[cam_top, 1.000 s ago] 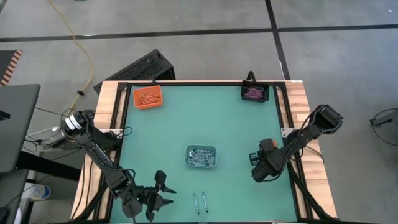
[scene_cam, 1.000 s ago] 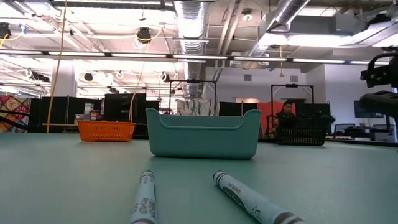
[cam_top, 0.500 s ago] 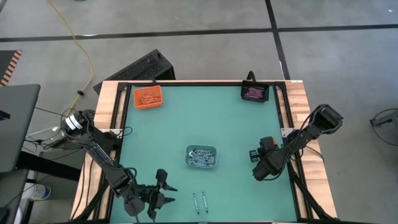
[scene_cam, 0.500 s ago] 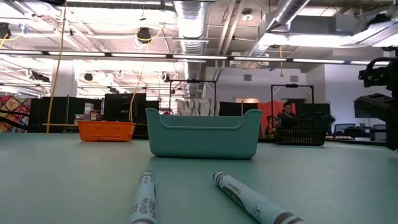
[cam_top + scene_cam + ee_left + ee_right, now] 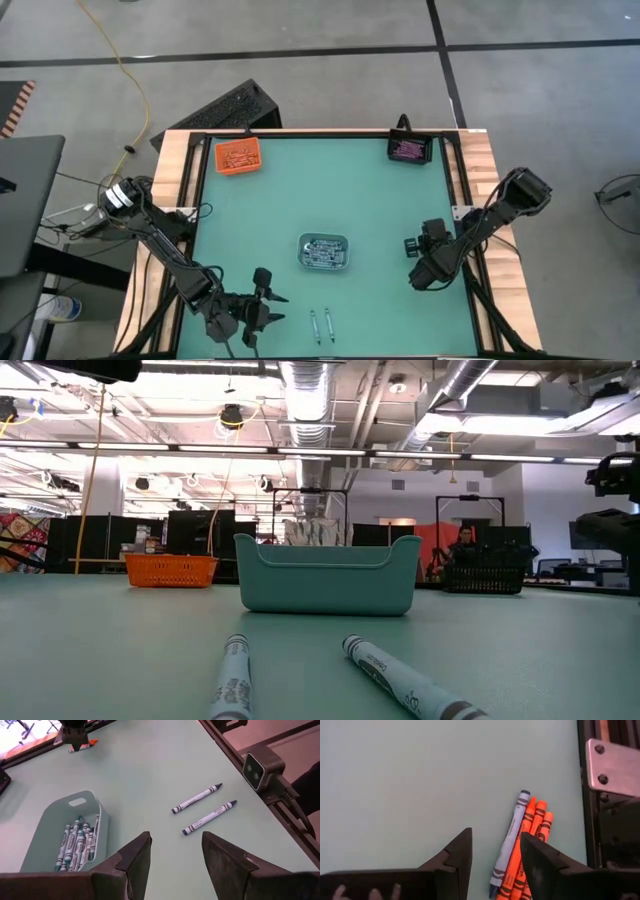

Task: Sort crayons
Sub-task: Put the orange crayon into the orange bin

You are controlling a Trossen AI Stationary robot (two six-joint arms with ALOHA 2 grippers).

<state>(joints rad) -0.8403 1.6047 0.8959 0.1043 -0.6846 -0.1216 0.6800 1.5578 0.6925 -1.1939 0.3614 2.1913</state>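
High view showed the left gripper (image 5: 262, 308) near the tabletop's (image 5: 280, 200) front edge, jaws parted and empty, beside two grey-blue crayons (image 5: 320, 325); it should centre over one, aligned across it. Behind them sat the teal-green tray (image 5: 324, 252). The right gripper (image 5: 424, 262), also released, hovered over orange-red crayons (image 5: 532, 827).
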